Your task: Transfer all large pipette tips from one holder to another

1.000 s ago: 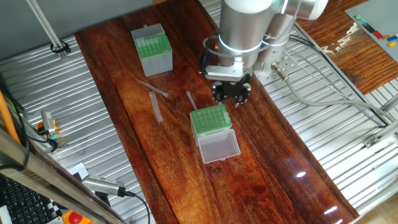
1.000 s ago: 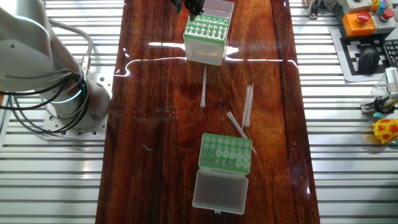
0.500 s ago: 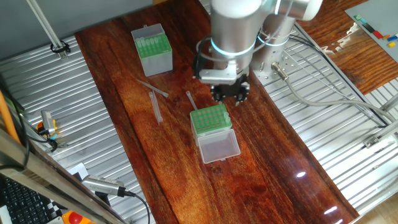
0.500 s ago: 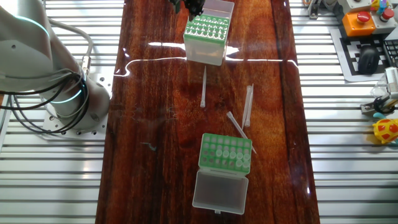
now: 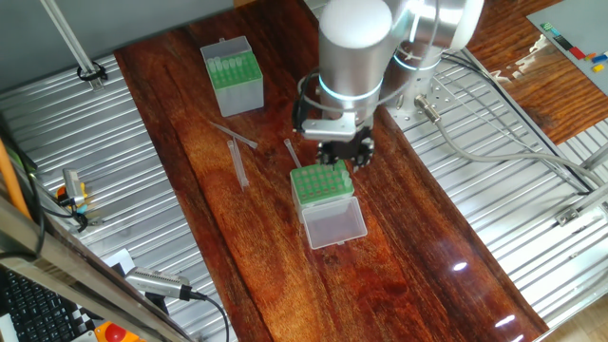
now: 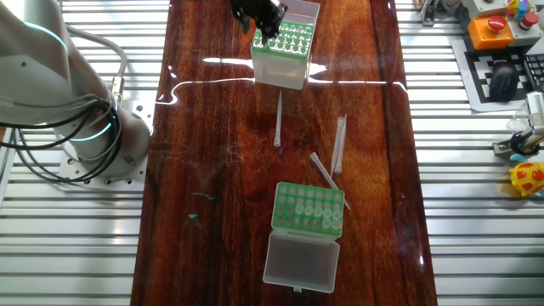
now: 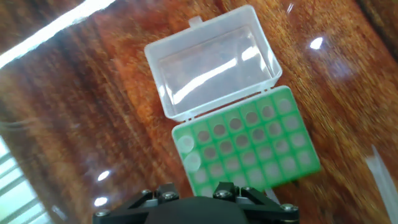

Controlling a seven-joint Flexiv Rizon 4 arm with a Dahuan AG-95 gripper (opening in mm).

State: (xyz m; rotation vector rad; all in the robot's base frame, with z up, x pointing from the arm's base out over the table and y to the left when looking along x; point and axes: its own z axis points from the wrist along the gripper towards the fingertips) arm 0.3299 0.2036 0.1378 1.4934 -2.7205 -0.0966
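Observation:
The low green holder (image 5: 321, 181) lies mid-table with its clear lid (image 5: 333, 225) folded open. In the hand view this holder (image 7: 245, 149) shows two large pipette tips (image 7: 188, 153) in its left column, and the other holes look empty. My gripper (image 5: 344, 152) hangs just above the holder's far edge, and I cannot make out its jaw gap. It sits at the top of the other fixed view (image 6: 259, 15). The taller translucent box (image 5: 234, 75) stands at the far left with pale tips in its green top (image 6: 309, 208). Three tips lie loose on the wood (image 5: 239, 163), (image 5: 233, 136), (image 5: 292, 152).
Ribbed metal panels flank the wooden tabletop (image 5: 408, 237) on both sides. The arm's base (image 6: 81, 127) and its cables sit on the left panel in the other fixed view. Control boxes and a keypad (image 6: 501, 51) are at the right edge.
The arm has moved down toward the low green holder, so the gripper now hangs at its far edge. The holders and loose tips have not moved.

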